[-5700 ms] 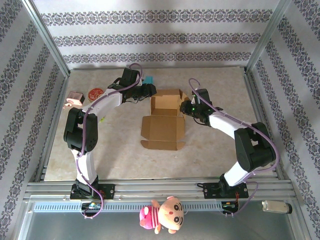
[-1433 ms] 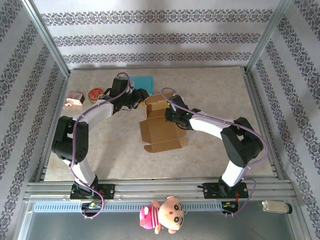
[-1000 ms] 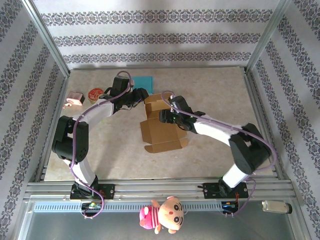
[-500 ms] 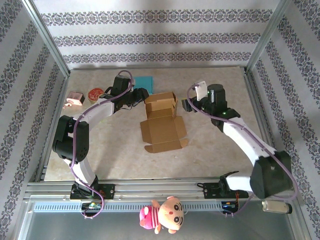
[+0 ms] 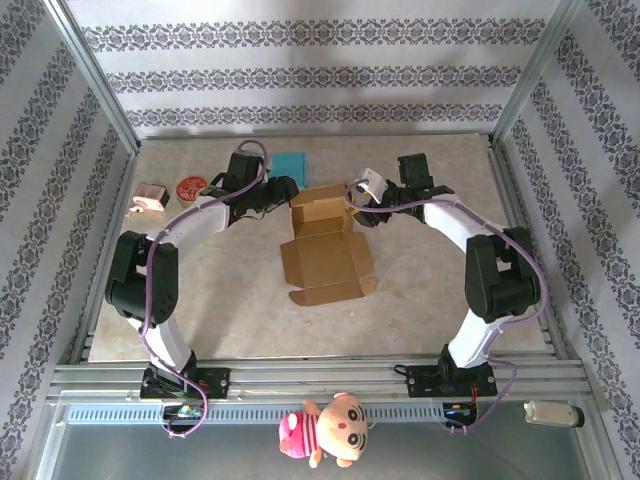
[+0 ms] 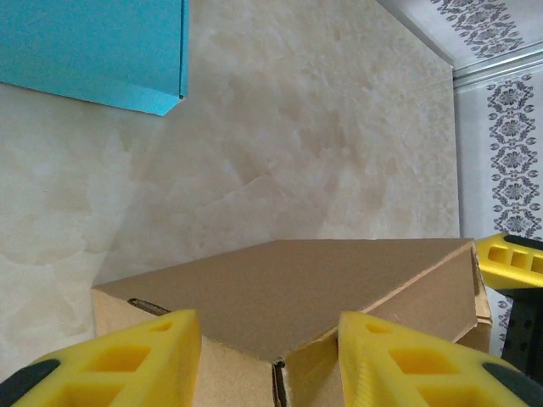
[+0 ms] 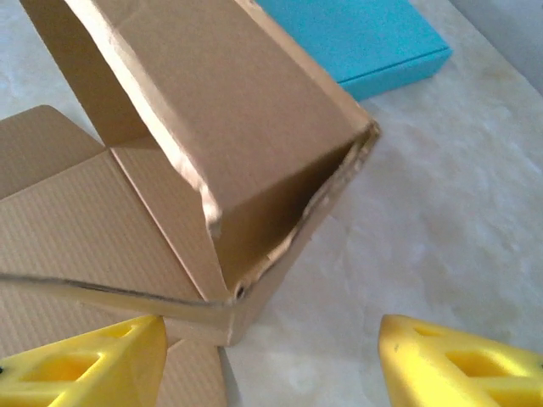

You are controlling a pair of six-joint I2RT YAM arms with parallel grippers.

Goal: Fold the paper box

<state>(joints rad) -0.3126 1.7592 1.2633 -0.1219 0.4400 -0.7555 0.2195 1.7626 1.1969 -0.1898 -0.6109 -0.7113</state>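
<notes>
The brown paper box (image 5: 325,235) lies mid-table, its back half raised into walls and its front flaps flat. My left gripper (image 5: 284,194) is at the back left corner. In the left wrist view that corner (image 6: 288,288) sits between the yellow fingers (image 6: 127,365), which rest against the two faces, so the left gripper (image 6: 270,365) is shut on it. My right gripper (image 5: 362,200) stands by the back right corner, open. In the right wrist view the gripper (image 7: 271,365) spans wide, the box's corner (image 7: 212,127) just ahead of it, nothing held.
A flat teal box (image 5: 288,162) lies behind the box, also visible from the wrists (image 6: 93,51) (image 7: 356,38). A red round thing (image 5: 190,186) and a pink item (image 5: 150,196) sit at the left edge. A plush doll (image 5: 325,430) hangs on the front rail.
My right gripper pulled away from the box's right wall, swung out right and came back to the back right corner. The left gripper and the box shifted a little left and turned slightly.
</notes>
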